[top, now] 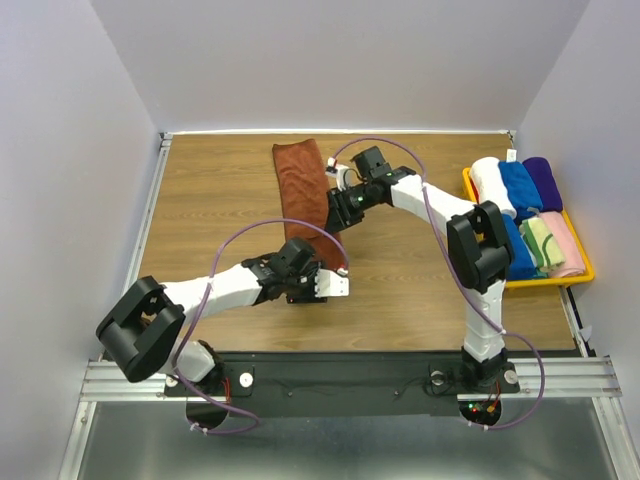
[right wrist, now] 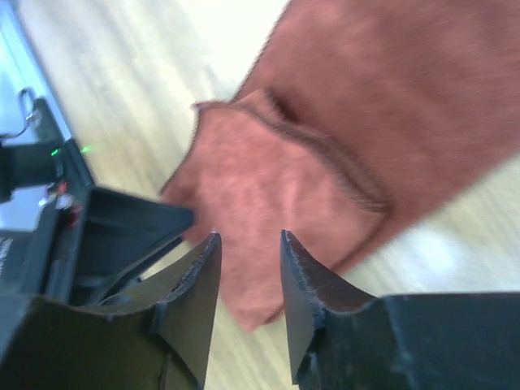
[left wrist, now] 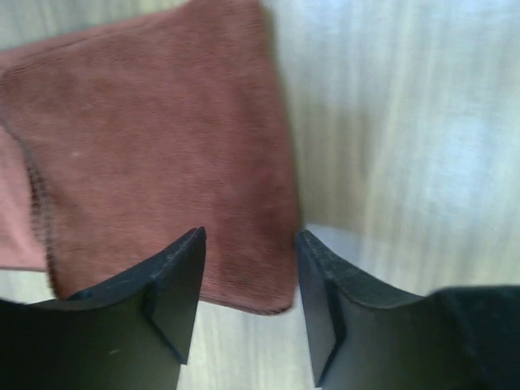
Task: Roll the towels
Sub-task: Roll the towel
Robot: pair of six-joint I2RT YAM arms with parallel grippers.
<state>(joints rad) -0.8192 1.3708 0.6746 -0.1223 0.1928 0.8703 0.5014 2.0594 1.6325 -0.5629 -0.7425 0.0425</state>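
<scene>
The rust-brown towel [top: 300,180] lies as a long strip on the wooden table [top: 210,210], running from the back toward the middle. Its near end is folded over [right wrist: 268,203]. My left gripper [top: 300,255] is open just above that near end's corner [left wrist: 162,146], jaws either side of the edge [left wrist: 250,236]. My right gripper [top: 335,215] is open, hovering over the folded near end from the right [right wrist: 248,236]. A cream and green towel [top: 541,243] lies rolled in the tray.
A yellow tray [top: 585,270] at the right edge holds rolled white [top: 492,180], blue [top: 520,185], purple [top: 543,180] and pink [top: 563,245] towels. The left gripper's dark body [right wrist: 122,223] is close beside my right fingers. Grey walls enclose the table.
</scene>
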